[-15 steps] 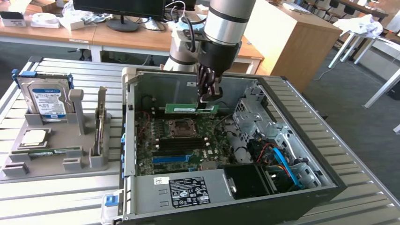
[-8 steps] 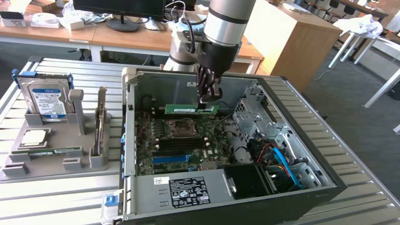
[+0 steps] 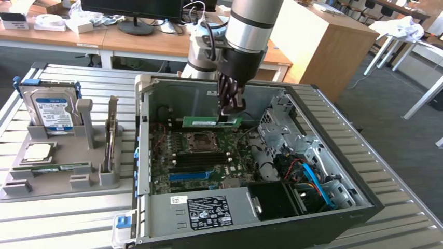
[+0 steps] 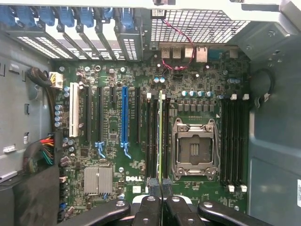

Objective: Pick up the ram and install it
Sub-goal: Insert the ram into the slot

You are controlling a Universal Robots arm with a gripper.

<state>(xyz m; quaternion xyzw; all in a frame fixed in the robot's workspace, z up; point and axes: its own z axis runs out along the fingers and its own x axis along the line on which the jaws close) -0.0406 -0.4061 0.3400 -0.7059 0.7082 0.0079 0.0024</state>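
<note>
The ram (image 3: pixel 207 122), a long thin green stick, hangs level above the motherboard (image 3: pixel 201 158) inside the open computer case (image 3: pixel 143 104). My gripper (image 3: pixel 233 115) is shut on it a little right of its middle in the exterior view. In the wrist view the ram (image 4: pixel 160 132) shows edge-on, clamped between the black fingertips (image 4: pixel 152 186). It runs parallel to the black memory slots (image 4: pixel 151 136) beside the empty processor socket (image 4: pixel 194 149) and sits over them. I cannot tell whether it touches a slot.
A grey fixture (image 3: pixel 62 179) at the exterior view's left holds a silver-and-blue hard drive (image 3: pixel 52 111), a square silver processor chip (image 3: pixel 38 151) and an upright card (image 3: pixel 111 140). Drive bays and blue cables (image 3: pixel 312 179) crowd the case's right side. More memory slots (image 4: pixel 233 141) flank the socket.
</note>
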